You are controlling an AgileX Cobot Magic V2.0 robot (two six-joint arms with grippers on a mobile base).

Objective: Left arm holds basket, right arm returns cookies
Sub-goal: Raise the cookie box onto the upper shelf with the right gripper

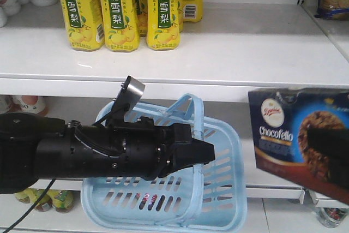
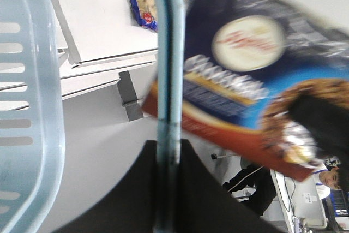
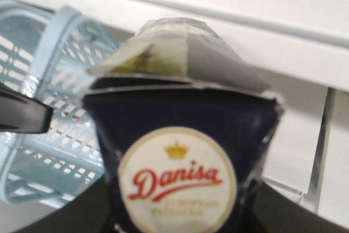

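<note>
Mid-return: left hand [image 1: 203, 154] clamped light blue plastic basket [image 1: 229, 189] handle; right hand [image 3: 180, 222] held navy cardboard cookie box [image 1: 305, 140] beside basket; next, onto white shelf [image 1: 245, 53] above basket.

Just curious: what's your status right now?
Left gripper shut on basket handle. Right gripper shut on cookie box, outside basket. Bottles on shelf, well aside.

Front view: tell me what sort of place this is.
Probably a shop aisle, or a mock-up of one: white shelves stocked with rows of identical yellow bottles, a blue shopping basket, and a retail box of cookies.
</note>
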